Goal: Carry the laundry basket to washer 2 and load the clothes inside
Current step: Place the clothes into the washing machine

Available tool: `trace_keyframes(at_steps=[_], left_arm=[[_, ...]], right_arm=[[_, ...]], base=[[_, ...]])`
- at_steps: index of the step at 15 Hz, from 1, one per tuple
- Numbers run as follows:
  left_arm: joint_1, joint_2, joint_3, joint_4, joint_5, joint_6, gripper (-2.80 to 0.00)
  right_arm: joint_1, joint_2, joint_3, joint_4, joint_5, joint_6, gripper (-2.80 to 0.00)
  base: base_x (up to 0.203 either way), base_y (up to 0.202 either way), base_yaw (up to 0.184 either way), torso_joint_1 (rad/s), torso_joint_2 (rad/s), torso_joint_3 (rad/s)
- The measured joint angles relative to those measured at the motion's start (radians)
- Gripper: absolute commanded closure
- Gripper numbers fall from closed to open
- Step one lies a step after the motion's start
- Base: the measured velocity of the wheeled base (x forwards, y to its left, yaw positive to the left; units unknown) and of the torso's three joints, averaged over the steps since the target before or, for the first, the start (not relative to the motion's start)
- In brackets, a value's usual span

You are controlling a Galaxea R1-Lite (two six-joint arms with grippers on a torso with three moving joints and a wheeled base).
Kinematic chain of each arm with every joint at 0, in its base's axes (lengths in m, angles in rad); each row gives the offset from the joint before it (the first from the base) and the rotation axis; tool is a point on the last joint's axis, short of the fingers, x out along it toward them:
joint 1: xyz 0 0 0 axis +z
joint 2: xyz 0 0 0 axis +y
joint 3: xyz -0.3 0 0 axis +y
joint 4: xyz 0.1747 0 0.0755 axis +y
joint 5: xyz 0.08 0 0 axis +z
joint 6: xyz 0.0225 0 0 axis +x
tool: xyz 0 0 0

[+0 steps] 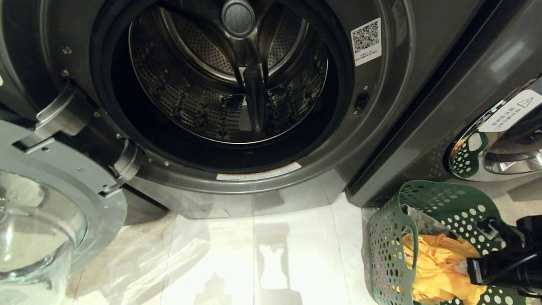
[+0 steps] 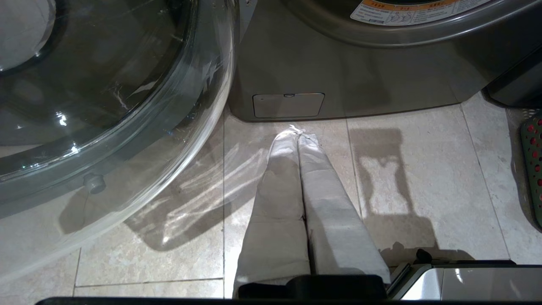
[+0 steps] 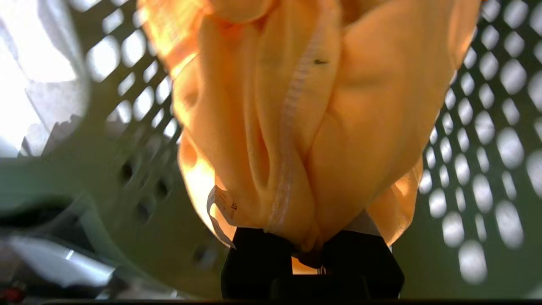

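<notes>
Head view: washer fills the frame, door swung open to the robot's left, bare steel drum exposed. No numeral label in sight, so which washer it is cannot be told. A second washer stands to the right, its chrome door ring mirroring green perforations.

Laundry basket sits on the tiled floor at lower right, just in front of the second washer. Yellow garment heaped inside, a grey piece behind it toward the washers. Right gripper reaches into the basket from the right; its tips are buried in cloth here.

Right wrist view gives what the head view hides: right gripper jaws clamped on a bunched fold of the yellow garment, a small white tag hanging beside them, perforated basket wall all round.

Left wrist view: left gripper off to the side, jaws pressed together and holding nothing, cloth-covered fingers pointing at the washer's base panel. Glass door bowl alongside. Basket edge only just shows.
</notes>
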Motion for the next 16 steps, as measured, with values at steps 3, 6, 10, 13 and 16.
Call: trace_keyframes(at_steps=[3, 6, 10, 13, 16], left_arm=[[0.0, 0.0, 0.0, 0.0, 0.0, 0.0, 0.0], [0.0, 0.0, 0.0, 0.0, 0.0, 0.0, 0.0], [0.0, 0.0, 0.0, 0.0, 0.0, 0.0, 0.0], [0.001, 0.0, 0.0, 0.0, 0.0, 0.0, 0.0], [0.0, 0.0, 0.0, 0.0, 0.0, 0.0, 0.0]], right_arm=[[-0.002, -0.249, 0.167, 0.002, -0.054, -0.001, 0.0], [-0.003, -0.481, 0.27, 0.003, -0.115, -0.003, 0.0], [0.017, -0.773, 0.322, 0.008, -0.139, -0.007, 0.0], [0.139, -0.927, 0.278, -0.005, -0.084, -0.008, 0.0], [0.35, -0.994, 0.215, -0.005, -0.069, -0.018, 0.0]], base=[[0.0, 0.0, 0.0, 0.0, 0.0, 0.0], [0.0, 0.0, 0.0, 0.0, 0.0, 0.0], [0.0, 0.0, 0.0, 0.0, 0.0, 0.0], [0.0, 0.0, 0.0, 0.0, 0.0, 0.0], [0.0, 0.0, 0.0, 0.0, 0.0, 0.0]])
